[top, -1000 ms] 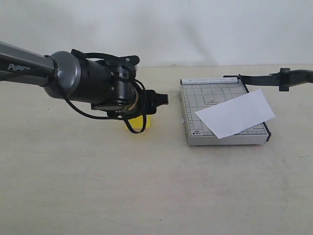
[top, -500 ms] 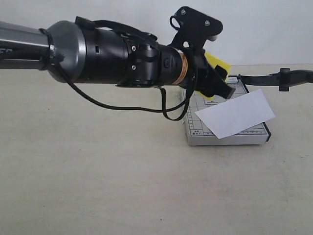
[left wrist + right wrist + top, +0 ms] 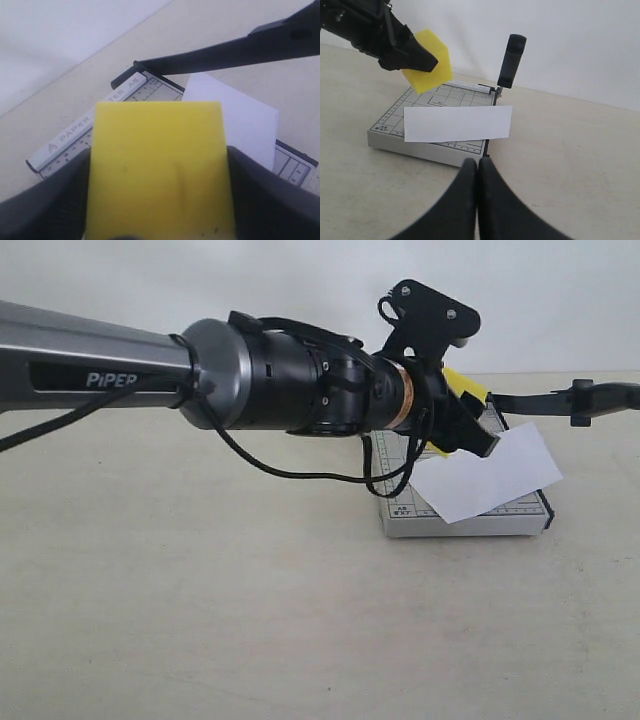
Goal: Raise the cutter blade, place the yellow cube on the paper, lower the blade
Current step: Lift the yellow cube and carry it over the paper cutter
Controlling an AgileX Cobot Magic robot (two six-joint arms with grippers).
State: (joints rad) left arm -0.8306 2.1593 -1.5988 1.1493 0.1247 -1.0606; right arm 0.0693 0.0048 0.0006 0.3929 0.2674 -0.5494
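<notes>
Ok so here's where we're at. Coming in from the left, the left gripper (image 3: 462,418) is clamped on the yellow cube (image 3: 463,387), holding it up in the air over the back of the cutter base (image 3: 400,512). The cube looks tilted in the grip, with one corner poking up. As far as we can tell it's above bare grid, just short of the paper (image 3: 492,472).

Worry number one: let go here and it lands on the grid, or clips the paper's edge and tumbles onto the table (image 3: 200,620). The sheet lies loose and crooked, with a corner hanging past the base's right edge. A cube dropped from height could shove it around too. We'd want it lower and squared up before release.

Further right, the cutter blade (image 3: 545,398) is up and nothing holds it. The right gripper (image 3: 477,172) sits back from the base, fingers pressed together, empty. If the left arm bumps that blade going in, it could swing down early. And a cube parked too near the cutting edge would get hit when the blade comes down.
</notes>
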